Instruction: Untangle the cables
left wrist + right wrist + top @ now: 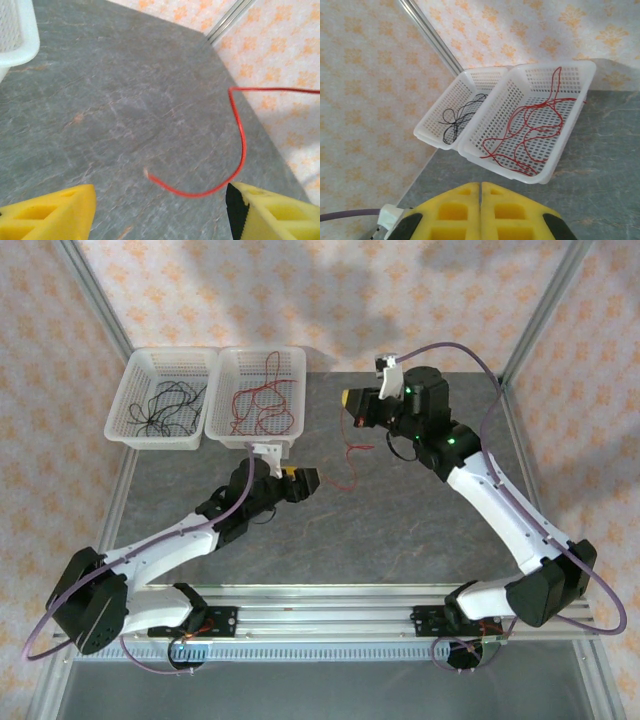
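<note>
My right gripper [352,410] is raised over the back middle of the table, its yellow fingers [481,210] pressed shut. A thin red cable [349,468] hangs from it in the air above the grey tabletop. The left gripper [310,484] stands open just left of that cable's lower end. In the left wrist view the red cable [242,150] curves between the yellow fingers [55,215], its free end near the middle and its bend close to the right finger. More red cables [262,400] [530,130] lie in the right basket, and black cables [165,408] [454,120] in the left one.
Two white mesh baskets [160,355] [262,350] sit side by side at the back left, and a corner of one [20,35] shows in the left wrist view. Metal frame posts [530,330] and patterned walls border the table. A rail [320,615] runs along the near edge.
</note>
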